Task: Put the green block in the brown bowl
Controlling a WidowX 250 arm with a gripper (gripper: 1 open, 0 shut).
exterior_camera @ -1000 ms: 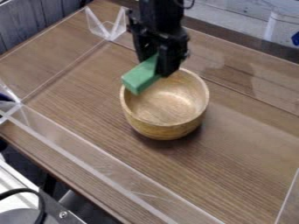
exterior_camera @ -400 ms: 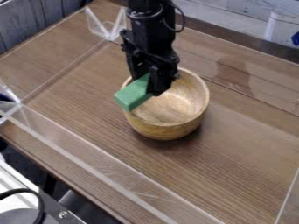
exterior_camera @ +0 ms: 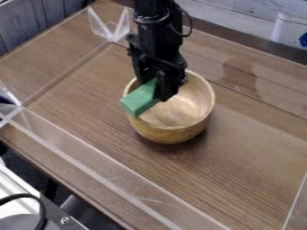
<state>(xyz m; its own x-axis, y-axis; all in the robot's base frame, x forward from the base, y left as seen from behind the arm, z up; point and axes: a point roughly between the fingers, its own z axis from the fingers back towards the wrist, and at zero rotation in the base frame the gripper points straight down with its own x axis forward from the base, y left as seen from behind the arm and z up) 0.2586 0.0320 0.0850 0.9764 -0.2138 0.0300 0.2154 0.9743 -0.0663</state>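
Reading the single camera view, which looks down across the table from its near side:

Gripper: the gripper (exterior_camera: pixel 156 87) points straight down over the left part of the brown bowl (exterior_camera: pixel 171 110), its black jaws closed on the green block (exterior_camera: pixel 142 99).

Green block: held tilted, its upper end pinched between the jaws and its lower end hanging out to the left, over the bowl's left rim; whether that end touches the rim cannot be told.

Brown bowl: stands upright near the middle of the wooden table (exterior_camera: pixel 72 81), its pale inside bare apart from what the arm hides.

Surroundings: a clear plastic wall (exterior_camera: pixel 36 124) fences the work area on the near and left sides, well apart from the bowl.

Step in hand: judged to be the placing, with the block over the bowl but not yet let go.

Doing it well: the block appears to overhang the rim, so the robot would do well to carry it a little to the right, toward the bowl's centre, before it parts the jaws.

Risk: released as it hangs, the block could catch the thick rim and tip out onto the table on the left.
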